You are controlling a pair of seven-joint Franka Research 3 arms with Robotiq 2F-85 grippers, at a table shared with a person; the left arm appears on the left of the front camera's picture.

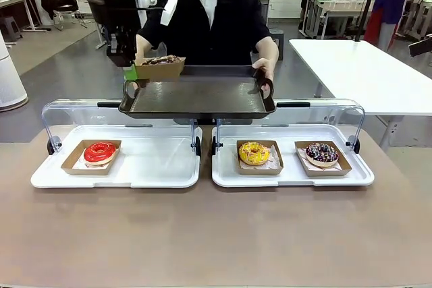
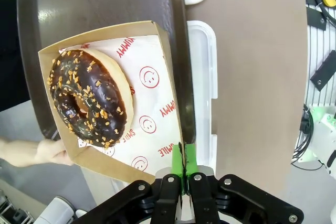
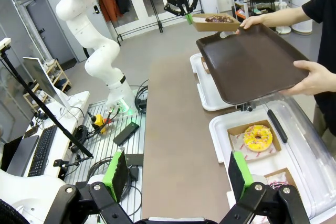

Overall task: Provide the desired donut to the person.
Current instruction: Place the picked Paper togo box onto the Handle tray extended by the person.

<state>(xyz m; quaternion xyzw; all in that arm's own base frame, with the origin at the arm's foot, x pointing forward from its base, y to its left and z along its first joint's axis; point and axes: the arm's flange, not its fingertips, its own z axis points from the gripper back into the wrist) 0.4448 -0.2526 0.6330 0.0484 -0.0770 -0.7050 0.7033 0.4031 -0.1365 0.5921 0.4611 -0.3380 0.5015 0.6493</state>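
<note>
Delivery step, judged nearly complete: left hand (image 2: 184, 157) clamped on the rim of the paper boat (image 2: 157, 61) carrying the chocolate donut (image 2: 89, 98), over the far-left corner of the person's (image 1: 209, 18) brown serving tray (image 1: 202, 96). Right hand (image 3: 178, 174) apart, near side. Next move likely: set down, release.

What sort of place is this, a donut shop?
Likely a robotics lab staged as a donut counter: a white robot arm holds a donut box, and a keyboard and cables lie beside the table.
</note>
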